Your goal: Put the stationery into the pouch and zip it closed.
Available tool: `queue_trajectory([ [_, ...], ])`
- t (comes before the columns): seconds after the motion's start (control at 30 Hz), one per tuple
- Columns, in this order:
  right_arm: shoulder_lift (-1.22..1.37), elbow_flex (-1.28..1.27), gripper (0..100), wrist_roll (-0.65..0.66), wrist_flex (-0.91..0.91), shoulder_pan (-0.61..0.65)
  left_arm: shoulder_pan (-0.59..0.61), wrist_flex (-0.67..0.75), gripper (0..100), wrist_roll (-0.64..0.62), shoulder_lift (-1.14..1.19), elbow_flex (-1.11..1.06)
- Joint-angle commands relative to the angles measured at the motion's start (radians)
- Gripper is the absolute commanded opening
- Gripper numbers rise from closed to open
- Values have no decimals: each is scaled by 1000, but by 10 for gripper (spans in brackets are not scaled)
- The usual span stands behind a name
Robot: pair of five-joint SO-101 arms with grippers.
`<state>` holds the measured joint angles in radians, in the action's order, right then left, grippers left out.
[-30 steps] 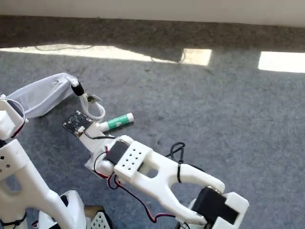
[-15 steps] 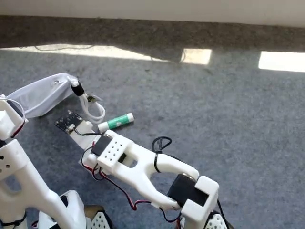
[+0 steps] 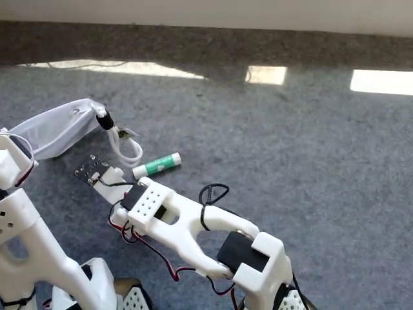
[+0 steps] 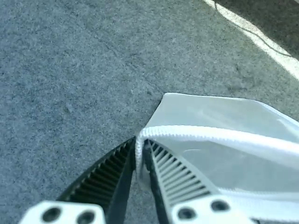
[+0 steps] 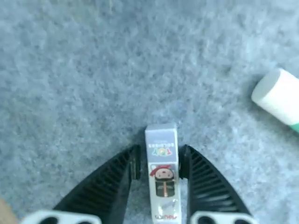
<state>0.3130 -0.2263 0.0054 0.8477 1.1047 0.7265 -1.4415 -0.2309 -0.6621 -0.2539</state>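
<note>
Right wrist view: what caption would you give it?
The jaws straddle a small white box on grey carpet, a glue stick lying nearby.

Grey carpet (image 3: 290,161) beneath me.
Green-and-white glue stick (image 3: 157,165) lies left of centre; white pouch (image 3: 55,132) rests toward the upper left.
</note>
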Motion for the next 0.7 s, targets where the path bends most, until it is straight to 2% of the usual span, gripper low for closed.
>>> queue_trajectory([
  [0.0, 2, 30, 128, 28, -15, -7, 10, 21, 7, -6, 4, -1],
  [0.13, 2, 36, 50, 31, 27, -7, 10, 21, 7, -6, 4, -1],
  [0.23, -4, 36, 11, 87, 82, -7, 8, 21, 7, -6, 4, -1],
  [0.33, -4, 36, 4, 123, 116, -8, 8, 21, 7, -6, 4, -1],
  [0.67, -7, 36, 4, 123, 183, -31, 7, 21, 7, -9, 4, -1],
])
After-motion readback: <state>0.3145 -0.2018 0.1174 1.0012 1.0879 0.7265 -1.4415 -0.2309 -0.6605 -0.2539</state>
